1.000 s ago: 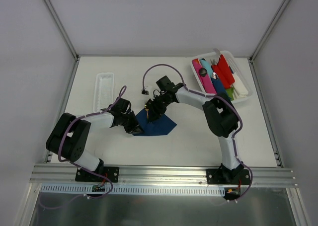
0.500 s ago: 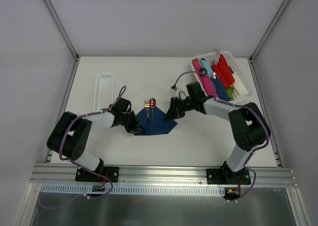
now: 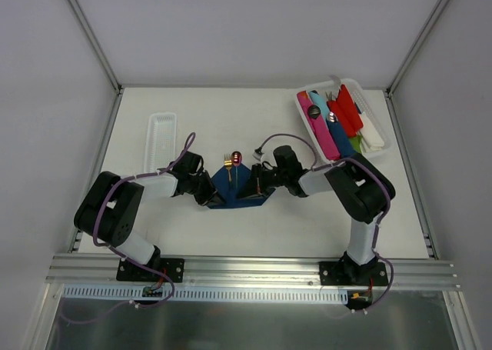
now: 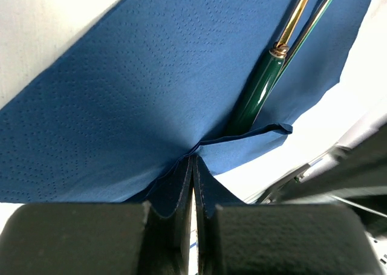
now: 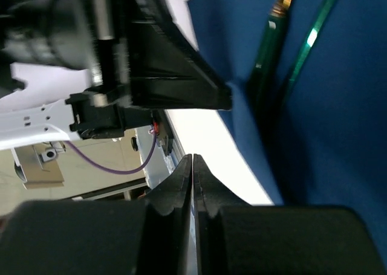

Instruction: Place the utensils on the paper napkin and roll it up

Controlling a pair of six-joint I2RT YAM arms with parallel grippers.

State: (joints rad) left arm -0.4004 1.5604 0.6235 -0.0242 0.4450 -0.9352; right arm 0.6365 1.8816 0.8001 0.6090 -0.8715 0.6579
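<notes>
From above, the right arm [image 3: 319, 177] had swung back from a brief retreat to the right corner of the paper napkin [image 3: 244, 196]. The utensils [image 3: 231, 169] lay on the napkin, so rolling looked next. The left wrist view showed the left jaws pinching the napkin's corner. In the right wrist view the right jaws were closed, seemingly empty, beside its edge.

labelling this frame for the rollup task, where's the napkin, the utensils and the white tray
napkin [image 3: 246, 198], top external view, on its bare blue area near the front edge
utensils [image 3: 236, 158], top external view, on the reddish spoon head
white tray [image 3: 161, 135], top external view, on its bare floor
</notes>
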